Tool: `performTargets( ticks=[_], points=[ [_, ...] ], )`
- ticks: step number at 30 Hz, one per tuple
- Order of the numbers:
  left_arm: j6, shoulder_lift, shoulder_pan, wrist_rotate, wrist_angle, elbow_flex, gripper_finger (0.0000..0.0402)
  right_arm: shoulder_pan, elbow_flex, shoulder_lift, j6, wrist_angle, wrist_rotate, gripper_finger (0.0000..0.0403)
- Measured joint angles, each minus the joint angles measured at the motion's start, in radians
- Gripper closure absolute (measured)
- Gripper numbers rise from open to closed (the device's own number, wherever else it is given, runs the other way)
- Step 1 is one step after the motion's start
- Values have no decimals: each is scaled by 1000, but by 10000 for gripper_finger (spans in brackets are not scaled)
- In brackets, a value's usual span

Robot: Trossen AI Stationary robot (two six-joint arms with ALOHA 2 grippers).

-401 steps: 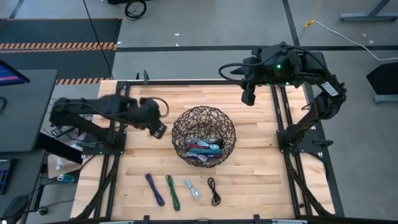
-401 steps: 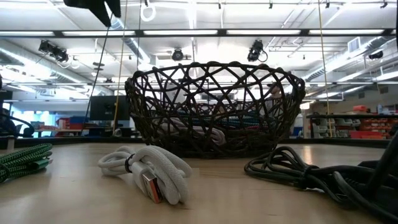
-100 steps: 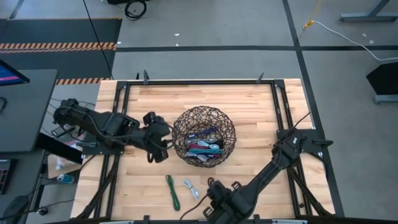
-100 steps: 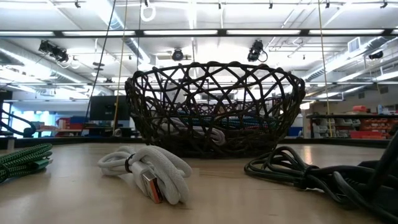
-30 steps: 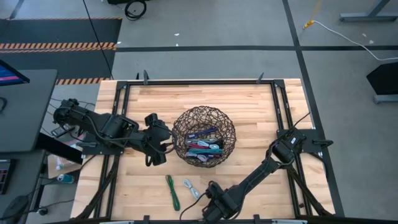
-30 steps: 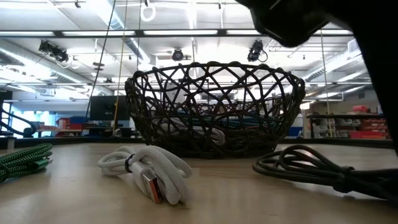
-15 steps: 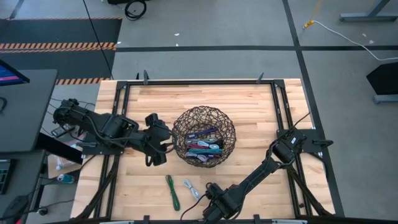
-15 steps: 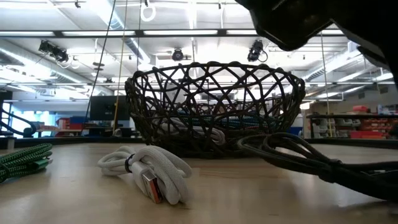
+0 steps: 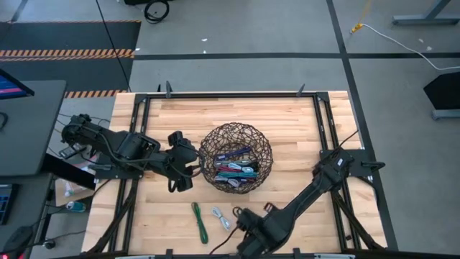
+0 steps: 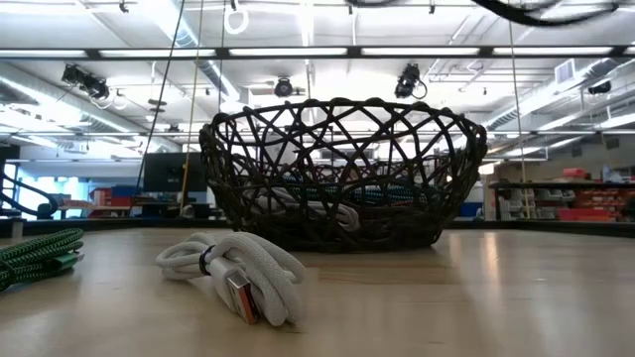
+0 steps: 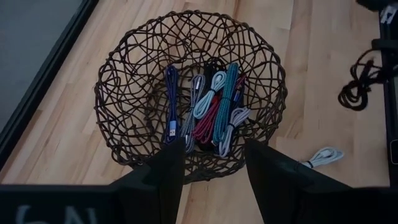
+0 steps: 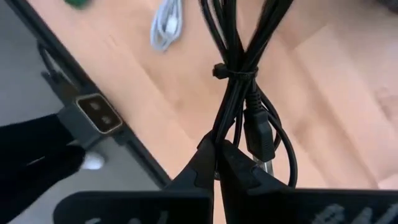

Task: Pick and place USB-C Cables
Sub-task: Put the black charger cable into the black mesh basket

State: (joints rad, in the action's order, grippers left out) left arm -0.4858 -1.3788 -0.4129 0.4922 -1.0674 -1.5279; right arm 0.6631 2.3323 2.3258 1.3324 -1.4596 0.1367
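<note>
Looking down: my right end effector (image 9: 248, 232) at counter (image 9: 287, 129) front edge, lifted since a moment ago; green cable (image 9: 198, 219) and white cable (image 9: 221, 218) beside it. Low view: black cable gone from counter. Left wrist: left end effector (image 11: 211, 163) spread, facing basket (image 11: 118, 74). Right wrist: fingers (image 12: 202, 163) pinching black cable (image 12: 239, 74); basket next, I judge.

The basket (image 9: 236, 157) sits mid-counter (image 9: 287, 122) with cables (image 11: 208, 102) inside, just ahead of the left fingers (image 11: 165, 171). Two cables (image 9: 208, 219) lie beside the right fingers (image 12: 208, 165), which grip another cable (image 12: 239, 74).
</note>
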Motion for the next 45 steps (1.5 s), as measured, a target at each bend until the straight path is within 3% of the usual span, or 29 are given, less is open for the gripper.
performTargets(
  ticks=[5,12,27,37,45],
  points=[
    [1,0,0,0,1,0,230,-42,-47,-136,-95,-16,123,395],
    [9,1,-1,0,-1,0,230,-168,-47,-281,-371,-26,229,395],
    [36,1,-1,0,-6,0,230,-524,-47,-433,-854,-109,267,395],
    [-7,1,-1,0,1,0,230,-757,-48,-447,-1218,-95,50,395],
    [-57,1,-1,0,1,0,230,-852,-51,-447,-1414,-41,-117,395]
  ],
)
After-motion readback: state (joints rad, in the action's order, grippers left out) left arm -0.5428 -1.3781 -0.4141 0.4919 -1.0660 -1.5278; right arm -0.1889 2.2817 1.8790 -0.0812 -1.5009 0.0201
